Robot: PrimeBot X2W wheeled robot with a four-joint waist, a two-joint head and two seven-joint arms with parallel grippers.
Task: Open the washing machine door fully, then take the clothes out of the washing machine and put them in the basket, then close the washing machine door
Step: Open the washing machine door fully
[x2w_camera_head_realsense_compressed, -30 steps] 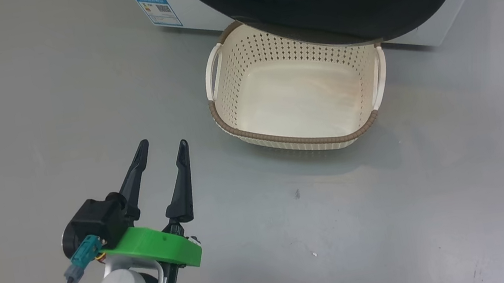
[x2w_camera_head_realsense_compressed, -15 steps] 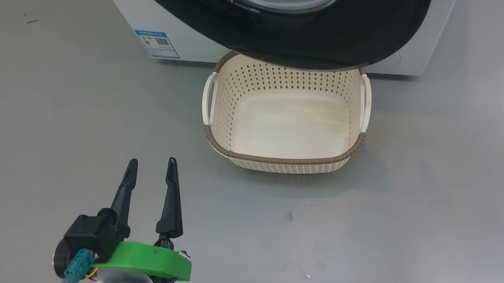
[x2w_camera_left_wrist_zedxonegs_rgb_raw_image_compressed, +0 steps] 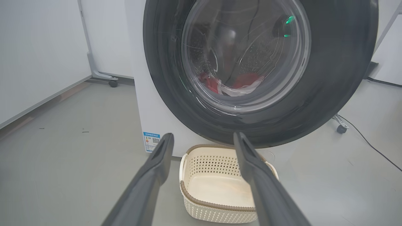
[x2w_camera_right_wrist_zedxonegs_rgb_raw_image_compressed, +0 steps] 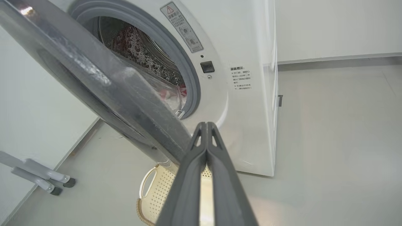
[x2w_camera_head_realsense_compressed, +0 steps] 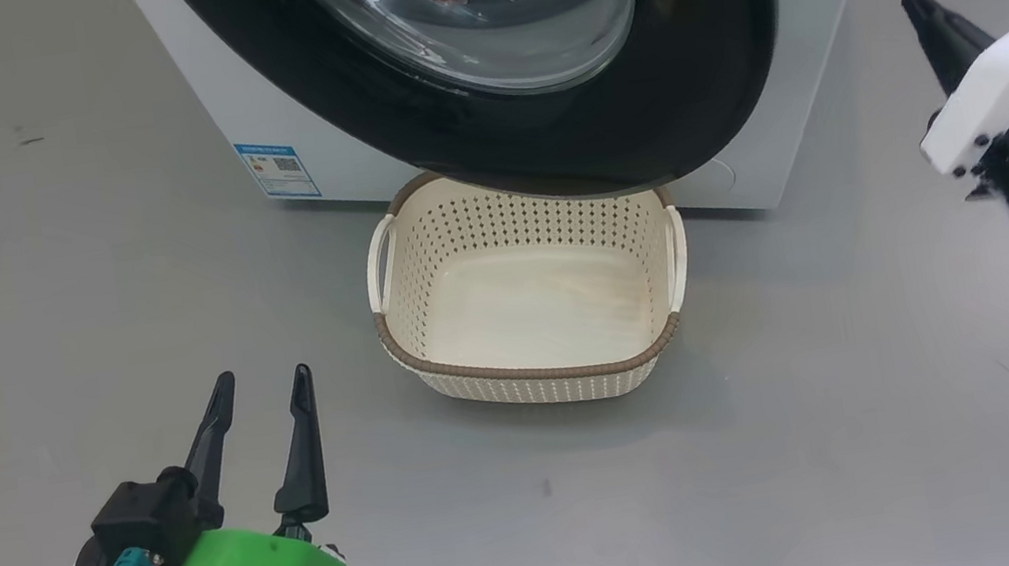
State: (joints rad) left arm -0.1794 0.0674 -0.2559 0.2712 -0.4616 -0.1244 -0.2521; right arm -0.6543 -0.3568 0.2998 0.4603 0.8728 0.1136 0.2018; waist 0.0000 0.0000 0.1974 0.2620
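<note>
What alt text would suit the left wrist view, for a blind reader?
A washing machine door, black-framed with clear glass, shows red and white clothes behind it. An empty cream basket stands on the floor below, framed by the open left gripper.

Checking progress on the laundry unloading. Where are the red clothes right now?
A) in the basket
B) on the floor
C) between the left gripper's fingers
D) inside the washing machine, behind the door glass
D: the clothes show red through the glass of the washing machine door, while the basket holds nothing.
</note>
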